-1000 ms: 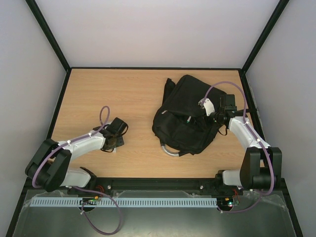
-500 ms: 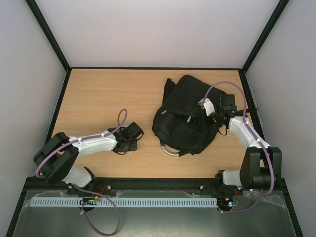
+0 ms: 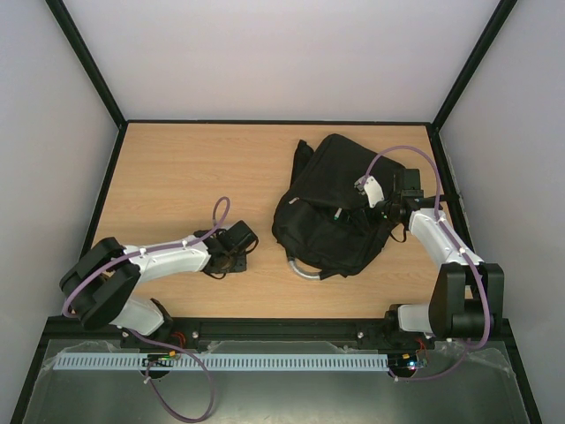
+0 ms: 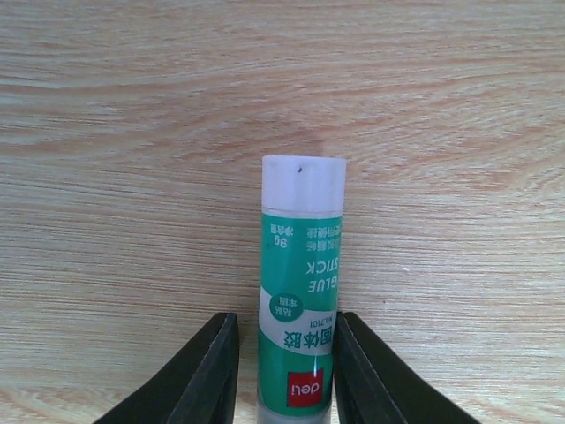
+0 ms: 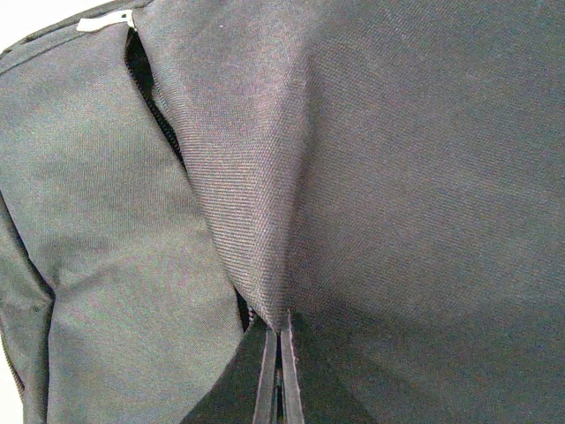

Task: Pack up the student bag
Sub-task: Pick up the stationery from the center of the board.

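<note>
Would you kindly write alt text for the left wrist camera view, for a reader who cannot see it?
A green-and-white glue stick lies between the left claw's two open black fingers. Its white cap points away from the camera, on a light wooden table.

Left arm and right arm in glossy white shells, chunky black joint housings, a purple cable looped along each (fastened by small white ties), matte black wedge-shaped fingers at the wrists.
</note>
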Available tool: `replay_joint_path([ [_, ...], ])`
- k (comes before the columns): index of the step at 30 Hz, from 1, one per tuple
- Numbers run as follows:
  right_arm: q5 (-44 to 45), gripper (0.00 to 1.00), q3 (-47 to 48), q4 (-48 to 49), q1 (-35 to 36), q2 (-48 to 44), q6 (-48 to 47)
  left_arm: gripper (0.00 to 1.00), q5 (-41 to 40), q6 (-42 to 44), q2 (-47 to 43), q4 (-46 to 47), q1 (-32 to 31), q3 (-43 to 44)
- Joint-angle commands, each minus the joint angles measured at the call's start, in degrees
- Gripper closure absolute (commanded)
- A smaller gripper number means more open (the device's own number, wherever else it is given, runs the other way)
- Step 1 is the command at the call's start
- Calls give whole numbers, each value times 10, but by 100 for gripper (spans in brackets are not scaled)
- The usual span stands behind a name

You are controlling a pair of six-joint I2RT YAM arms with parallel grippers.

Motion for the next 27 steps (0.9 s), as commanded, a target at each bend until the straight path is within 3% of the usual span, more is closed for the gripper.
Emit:
replay_joint_path([
  [1, -28, 99, 12, -47, -1, 0, -3, 70, 48, -3, 10, -54, -9, -17],
  [5, -28, 99, 12, -47, -1, 0, -3, 69, 48, -6, -1, -69, -14, -17],
  [8, -28, 99, 12, -47, -1, 2, -3, 60, 50, -7, -5, -78, -19, -16],
  [10, -28, 99, 13, -47, -1, 2, -3, 60, 50, -6, -5, -80, -22, -17],
  [16, -28, 99, 12, -47, -1, 1, -3, 69, 39, -1, -5, -75, -23, -14],
  [20, -28, 99, 12, -47, -2, 1, -2, 86, 28, 7, -14, -92, -25, 5],
  [24, -29, 99, 12, -47, -2, 2, -2, 89, 0, 16, -42, -120, -28, 44],
  [27, -29, 99, 12, -47, -2, 1, -3, 89, 24, 53, -64, -96, -35, 72],
])
